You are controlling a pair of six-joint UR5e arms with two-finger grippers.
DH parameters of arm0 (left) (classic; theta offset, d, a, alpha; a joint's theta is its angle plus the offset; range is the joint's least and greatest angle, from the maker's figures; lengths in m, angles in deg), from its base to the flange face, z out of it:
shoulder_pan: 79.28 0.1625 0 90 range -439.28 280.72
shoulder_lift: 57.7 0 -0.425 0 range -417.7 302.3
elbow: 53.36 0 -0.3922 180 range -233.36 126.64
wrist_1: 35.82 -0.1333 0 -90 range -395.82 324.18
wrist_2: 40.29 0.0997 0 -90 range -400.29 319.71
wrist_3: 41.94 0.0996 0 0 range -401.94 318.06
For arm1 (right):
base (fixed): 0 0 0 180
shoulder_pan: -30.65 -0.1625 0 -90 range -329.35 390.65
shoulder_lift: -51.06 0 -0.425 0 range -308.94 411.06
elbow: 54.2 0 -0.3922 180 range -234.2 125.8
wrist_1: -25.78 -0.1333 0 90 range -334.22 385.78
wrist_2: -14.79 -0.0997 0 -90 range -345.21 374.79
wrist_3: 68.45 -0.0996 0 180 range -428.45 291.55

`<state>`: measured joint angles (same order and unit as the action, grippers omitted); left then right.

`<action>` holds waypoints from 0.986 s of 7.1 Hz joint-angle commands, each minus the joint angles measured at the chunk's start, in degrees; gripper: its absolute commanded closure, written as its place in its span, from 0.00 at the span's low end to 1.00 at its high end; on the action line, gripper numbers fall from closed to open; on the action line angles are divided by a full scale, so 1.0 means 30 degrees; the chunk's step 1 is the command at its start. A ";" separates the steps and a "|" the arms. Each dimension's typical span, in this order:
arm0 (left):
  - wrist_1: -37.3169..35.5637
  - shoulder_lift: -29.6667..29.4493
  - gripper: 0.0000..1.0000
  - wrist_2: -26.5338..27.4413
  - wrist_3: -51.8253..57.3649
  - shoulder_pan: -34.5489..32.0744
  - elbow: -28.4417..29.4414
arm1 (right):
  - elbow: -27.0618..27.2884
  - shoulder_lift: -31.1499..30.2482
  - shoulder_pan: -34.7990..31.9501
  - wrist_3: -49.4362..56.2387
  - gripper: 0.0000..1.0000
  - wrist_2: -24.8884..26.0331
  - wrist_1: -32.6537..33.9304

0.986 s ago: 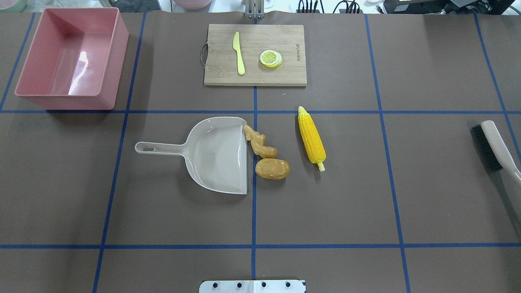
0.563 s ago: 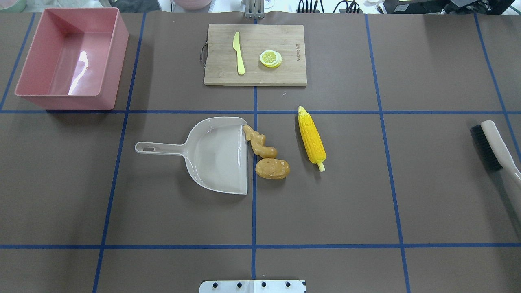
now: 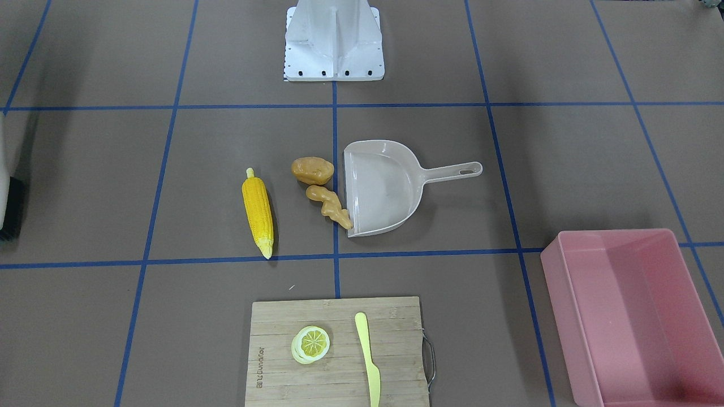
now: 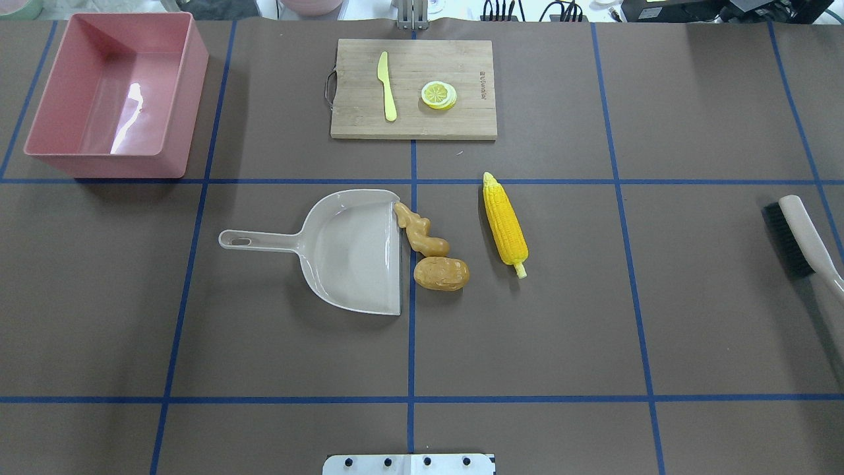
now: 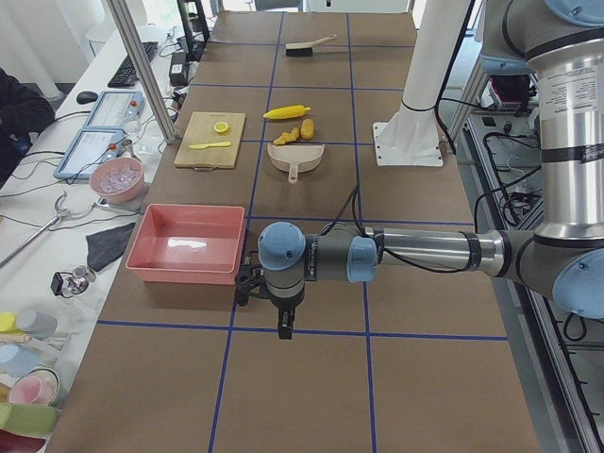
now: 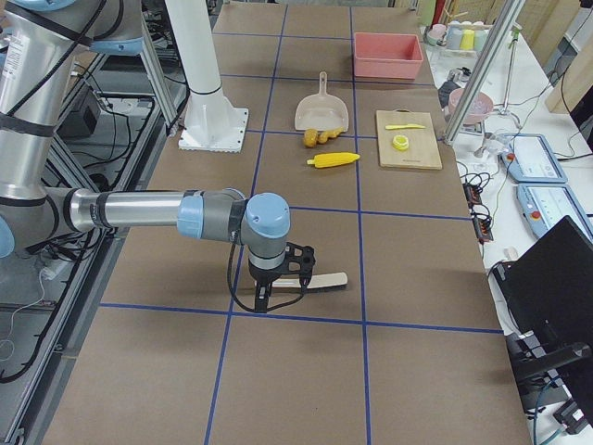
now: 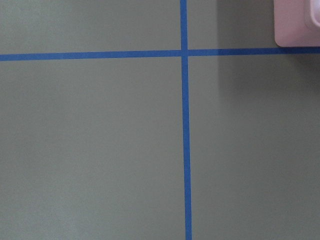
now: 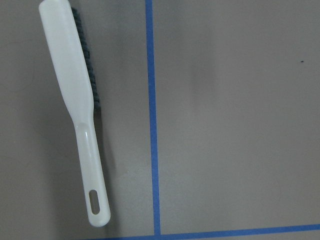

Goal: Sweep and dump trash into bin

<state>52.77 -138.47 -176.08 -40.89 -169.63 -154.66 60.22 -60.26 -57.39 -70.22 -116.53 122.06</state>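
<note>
The yellow corn cob (image 4: pixel 505 224) lies alone, right of the other two foods. The tan ginger root (image 4: pixel 421 232) touches the open lip of the beige dustpan (image 4: pixel 356 257), and the brown-orange potato (image 4: pixel 442 274) lies just beside it. The pink bin (image 4: pixel 105 165) stands empty at the far left. My left gripper (image 5: pixel 283 326) hangs over bare table near the bin; I cannot tell if it is open or shut. My right gripper (image 6: pixel 262 301) hangs over the handle end of a white brush (image 6: pixel 315 281); I cannot tell its state either.
A wooden cutting board (image 4: pixel 413 89) at the back centre carries a thin yellow knife (image 4: pixel 387 86) and a lemon slice (image 4: pixel 438 94). The brush (image 4: pixel 801 234) lies at the far right edge. The robot's base plate (image 4: pixel 409 464) is at the near edge.
</note>
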 commanded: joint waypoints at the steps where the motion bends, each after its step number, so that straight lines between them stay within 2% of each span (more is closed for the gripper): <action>1: -0.0001 0.0000 0.01 0.0000 0.0000 0.0001 -0.0042 | 0.0035 -0.0362 0.1246 -0.1341 0.00 -0.0115 -0.1535; 3: 0.0029 0.0000 0.01 0.0000 0.0000 0.0001 -0.0071 | 0.0006 -0.0479 0.2009 -0.1808 0.01 -0.0699 -0.1740; 6: 0.0058 -0.0380 0.01 0.0000 -0.0058 0.0698 -0.0801 | -0.0199 -0.0539 0.3183 -0.4004 0.01 -0.0438 -0.3526; 7: 0.0058 -0.0642 0.01 0.0000 -0.0233 0.1400 -0.1326 | -0.1215 -0.0568 0.3504 -0.4124 0.01 -0.0553 -0.4370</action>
<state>52.92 -139.68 -176.08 -41.16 -167.56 -157.06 58.94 -61.89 -48.06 -81.57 -118.05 111.50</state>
